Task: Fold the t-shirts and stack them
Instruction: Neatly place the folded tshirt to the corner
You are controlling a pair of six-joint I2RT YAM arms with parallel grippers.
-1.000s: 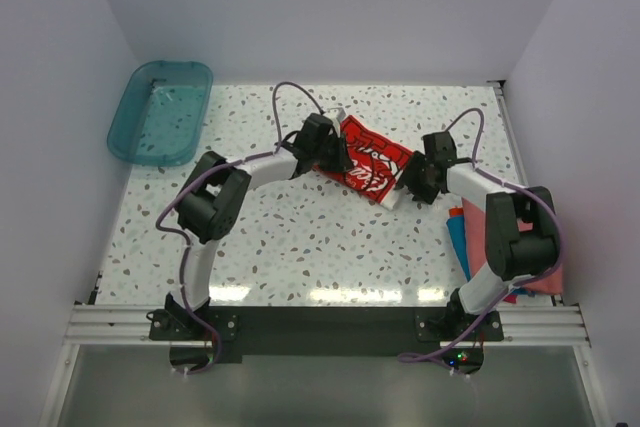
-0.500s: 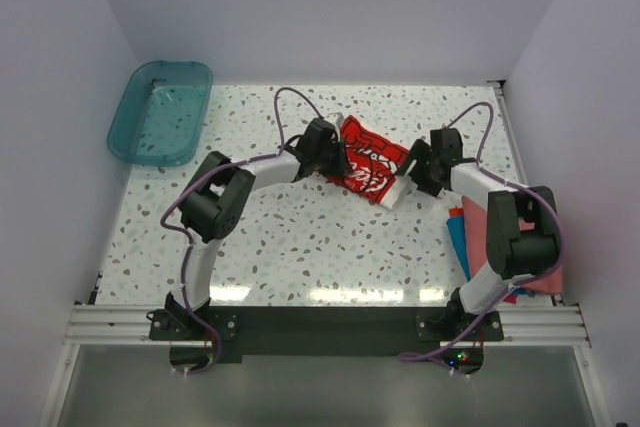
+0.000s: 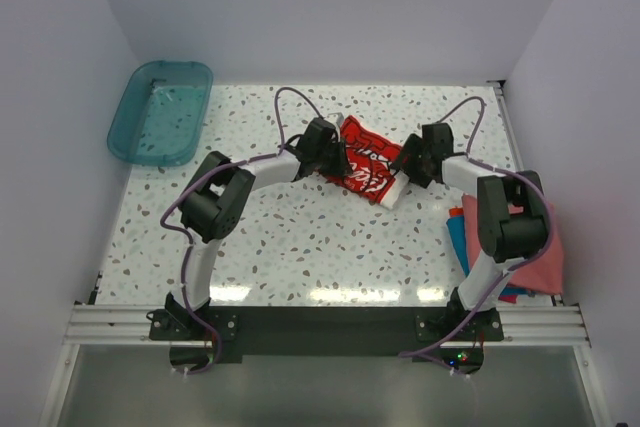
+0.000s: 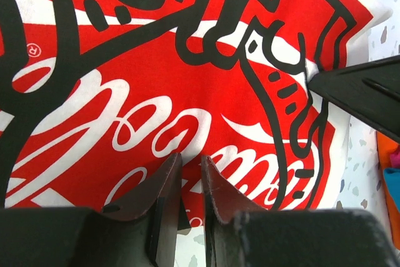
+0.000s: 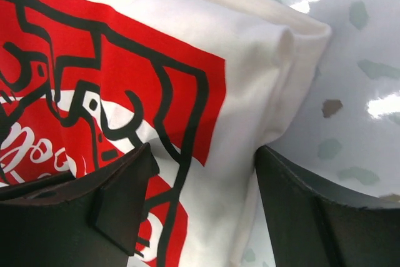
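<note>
Since 1 second ago the right arm has drawn its elbow inward and carried the right pincer (image 3: pixel 407 167) slightly up and left along the cream-white shirt (image 3: pixel 368 165). More of the salmon-red shirt (image 3: pixel 540 259) now shows. The left pincer (image 3: pixel 337 158) has hardly shifted.

From the top camera, the cream-white shirt lies folded into a tilted band on the far middle of the tabletop (image 3: pixel 300 237), red print up. There is 1 pincer at each end, the left at its upper-left end and the right at its lower-right end. The salmon-red shirt lies at the right edge, partly hidden by the right arm, with the blue shirt (image 3: pixel 456 239) touching its left side. The teal tub (image 3: pixel 160 117) sits at the far-left corner, well apart from all 3 shirts.

In the left wrist view, the 2 fingers (image 4: pixel 164 201) are pressed almost together over the red print, leaving only a thin slit. Whether any cloth is caught in that slit cannot be told. A black finger of the right pincer (image 4: pixel 365 95) reaches in from the right at the shirt's far edge.

In the right wrist view, the right pincer (image 5: pixel 205 154) is spread wide and straddles the shirt's white corner, which bulges between the fingers without being pinched. 1 finger lies over the red print, the other beside the hem over the speckled tabletop.
</note>
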